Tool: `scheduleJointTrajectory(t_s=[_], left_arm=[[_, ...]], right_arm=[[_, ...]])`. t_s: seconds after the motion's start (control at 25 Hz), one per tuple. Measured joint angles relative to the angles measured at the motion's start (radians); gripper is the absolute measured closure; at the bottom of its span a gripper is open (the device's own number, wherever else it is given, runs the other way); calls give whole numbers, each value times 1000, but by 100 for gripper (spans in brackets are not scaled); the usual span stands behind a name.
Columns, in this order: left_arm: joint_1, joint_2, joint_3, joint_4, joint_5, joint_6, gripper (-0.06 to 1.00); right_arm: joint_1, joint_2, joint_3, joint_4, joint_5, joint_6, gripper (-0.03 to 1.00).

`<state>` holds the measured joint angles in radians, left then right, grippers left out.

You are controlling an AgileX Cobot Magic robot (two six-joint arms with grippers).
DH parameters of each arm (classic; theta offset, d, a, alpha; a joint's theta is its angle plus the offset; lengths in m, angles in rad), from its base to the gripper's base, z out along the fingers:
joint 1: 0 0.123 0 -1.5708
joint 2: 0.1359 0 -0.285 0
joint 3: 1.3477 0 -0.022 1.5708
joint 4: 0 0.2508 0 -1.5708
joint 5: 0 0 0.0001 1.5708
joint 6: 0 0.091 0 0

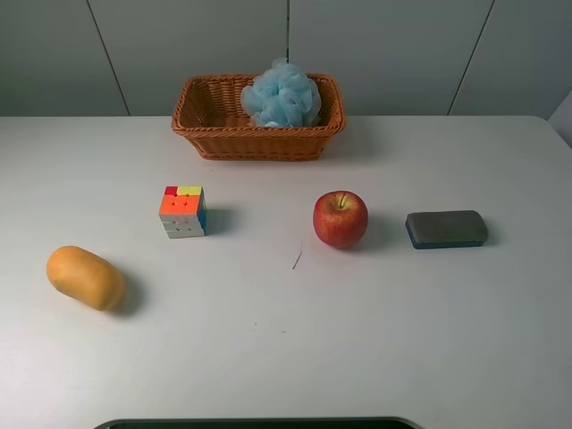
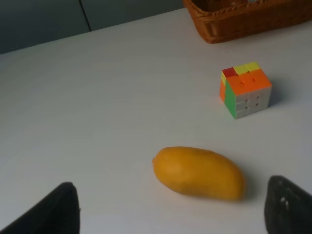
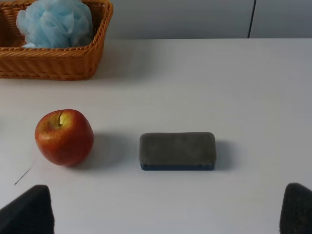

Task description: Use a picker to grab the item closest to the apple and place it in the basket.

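Fingertips of both my grippers show only at the edges of the wrist views, spread wide apart with nothing between them: the left gripper (image 2: pixel 170 209) hangs over the table near the mango (image 2: pixel 198 172), the right gripper (image 3: pixel 165 207) over the table near the apple (image 3: pixel 64 137) and the grey sponge (image 3: pixel 177 151). Neither arm appears in the high view.

From above, the red apple (image 1: pixel 340 218) sits right of the table's (image 1: pixel 286 357) middle. The grey sponge (image 1: pixel 446 229) with its dark blue underside lies flat just to the apple's right, apart from it, and is the thing nearest the apple. The puzzle cube (image 1: pixel 183 211) stands further off on the apple's left, and the mango (image 1: pixel 86 277) lies well apart at the near left.

The wicker basket (image 1: pixel 219 143) stands at the far side of the table, behind the cube and the apple, with a light blue bath pouf (image 1: pixel 282 95) inside it towards its right end.
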<state>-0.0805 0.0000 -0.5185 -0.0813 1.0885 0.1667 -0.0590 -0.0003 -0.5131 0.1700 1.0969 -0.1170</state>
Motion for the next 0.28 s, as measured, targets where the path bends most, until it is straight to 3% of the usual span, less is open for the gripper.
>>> scheduleJointTrajectory(t_s=[0.28], left_arm=[[0, 0, 0, 0, 0, -2, 22]], right_arm=[[0, 0, 0, 0, 0, 0, 27]])
